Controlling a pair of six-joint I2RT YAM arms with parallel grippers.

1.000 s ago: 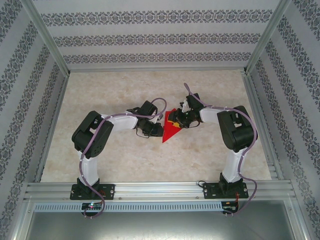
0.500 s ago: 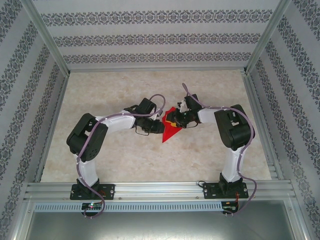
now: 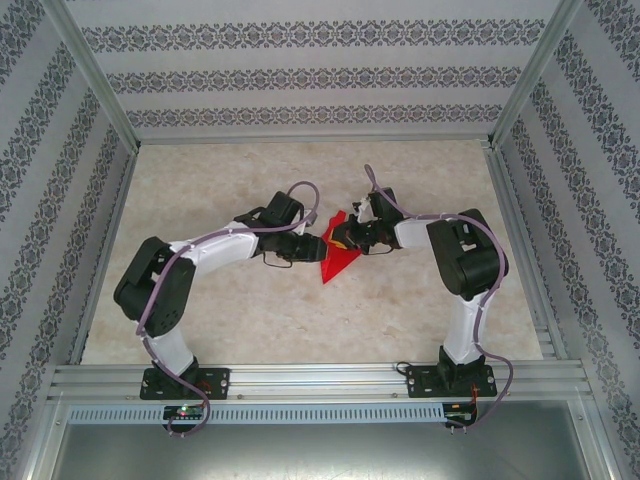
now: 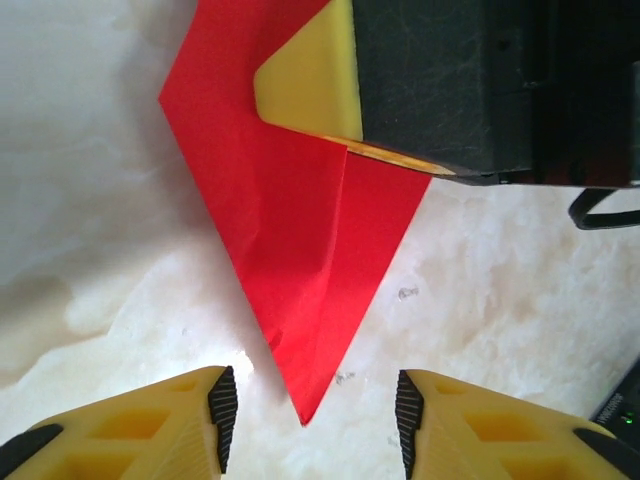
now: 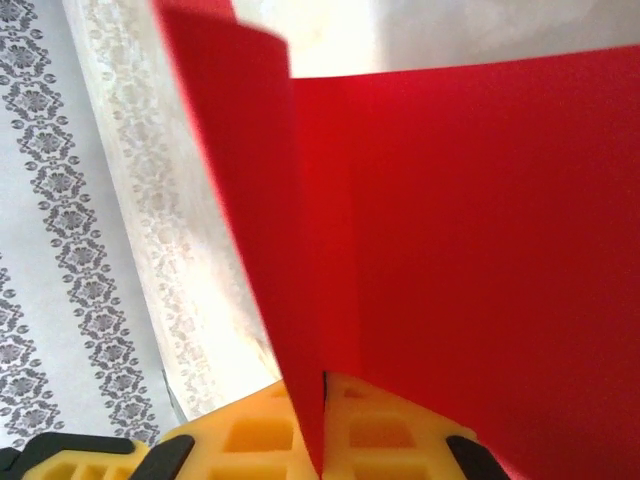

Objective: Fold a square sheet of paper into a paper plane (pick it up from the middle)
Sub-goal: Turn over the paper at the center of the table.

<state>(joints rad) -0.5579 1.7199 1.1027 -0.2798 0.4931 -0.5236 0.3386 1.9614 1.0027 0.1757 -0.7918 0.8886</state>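
Paper plane passes to the right gripper

Beneath the paper plane lies the marbled table. Both arms reach in to the plane, and the left arm is now stretched further toward its left side than a second ago. Whether the red dart rests on the surface or hangs just above it, I cannot tell. Over that second the right gripper has closed, and its yellow jaws are pressed together on the fold at the plane's wide end. The left gripper has let go and spread; its jaws stand apart on either side of the plane's pointed tip, touching nothing. In my judgement the hand-over is complete, which frees the left gripper for the next crease
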